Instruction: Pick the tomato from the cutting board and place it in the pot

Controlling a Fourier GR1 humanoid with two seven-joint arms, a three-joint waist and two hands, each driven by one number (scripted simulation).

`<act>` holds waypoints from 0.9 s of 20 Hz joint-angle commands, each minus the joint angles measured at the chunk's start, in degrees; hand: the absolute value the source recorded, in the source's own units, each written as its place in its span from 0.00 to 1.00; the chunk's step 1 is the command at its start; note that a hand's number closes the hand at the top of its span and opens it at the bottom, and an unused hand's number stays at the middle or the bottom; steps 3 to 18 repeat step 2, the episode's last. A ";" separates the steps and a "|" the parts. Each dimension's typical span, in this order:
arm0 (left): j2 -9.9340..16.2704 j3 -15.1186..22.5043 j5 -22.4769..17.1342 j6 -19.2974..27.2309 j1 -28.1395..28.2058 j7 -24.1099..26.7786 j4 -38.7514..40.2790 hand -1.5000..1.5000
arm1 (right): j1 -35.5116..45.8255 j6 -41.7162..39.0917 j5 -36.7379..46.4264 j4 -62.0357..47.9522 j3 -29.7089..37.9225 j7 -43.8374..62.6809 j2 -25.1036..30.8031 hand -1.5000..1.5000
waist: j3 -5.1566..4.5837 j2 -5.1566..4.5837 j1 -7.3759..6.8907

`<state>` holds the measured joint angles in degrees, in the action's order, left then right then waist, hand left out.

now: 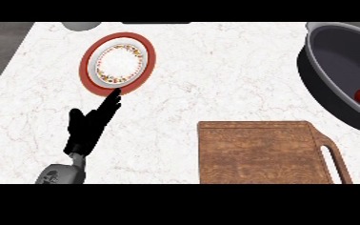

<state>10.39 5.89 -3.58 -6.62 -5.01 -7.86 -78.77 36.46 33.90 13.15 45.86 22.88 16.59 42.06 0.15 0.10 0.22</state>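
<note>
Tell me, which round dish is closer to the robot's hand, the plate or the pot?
The red-rimmed plate: the left hand has a fingertip at its lower edge. The dark pot sits far off at the counter's right edge.

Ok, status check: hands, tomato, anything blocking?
Left hand open, fingers straight, tip at the plate. Right hand out of view. Board bare; red sliver in the pot at frame's right edge, likely the tomato. Nothing blocking.

Plates: one plate [118, 63] is seen
Pots: one pot [336, 69] is seen
Cutting boards: one cutting board [264, 152] is seen
Hands: one left hand [90, 126] is seen
</note>
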 commanded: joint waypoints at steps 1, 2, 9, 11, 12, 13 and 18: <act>0.15 -1.16 -0.24 0.31 -0.77 -1.16 -0.19 0.50 | -4.42 -0.51 -5.05 6.91 5.29 -3.30 2.28 0.00 | -0.15 0.19 0.74; -0.81 0.01 0.43 0.81 0.82 -1.44 -1.05 0.50 | -8.55 0.27 -5.62 10.18 6.05 -2.35 1.43 0.00 | -0.16 0.28 0.91; -0.81 0.01 0.43 0.81 0.82 -1.44 -1.05 0.50 | -8.55 0.27 -5.62 10.18 6.05 -2.35 1.43 0.00 | -0.16 0.28 0.91; -0.81 0.01 0.43 0.81 0.82 -1.44 -1.05 0.50 | -8.55 0.27 -5.62 10.18 6.05 -2.35 1.43 0.00 | -0.16 0.28 0.91; -0.81 0.01 0.43 0.81 0.82 -1.44 -1.05 0.50 | -8.55 0.27 -5.62 10.18 6.05 -2.35 1.43 0.00 | -0.16 0.28 0.91; -0.81 0.01 0.43 0.81 0.82 -1.44 -1.05 0.50 | -8.55 0.27 -5.62 10.18 6.05 -2.35 1.43 0.00 | -0.16 0.28 0.91; -0.81 0.01 0.43 0.81 0.82 -1.44 -1.05 0.50 | -8.55 0.27 -5.62 10.18 6.05 -2.35 1.43 0.00 | -0.16 0.28 0.91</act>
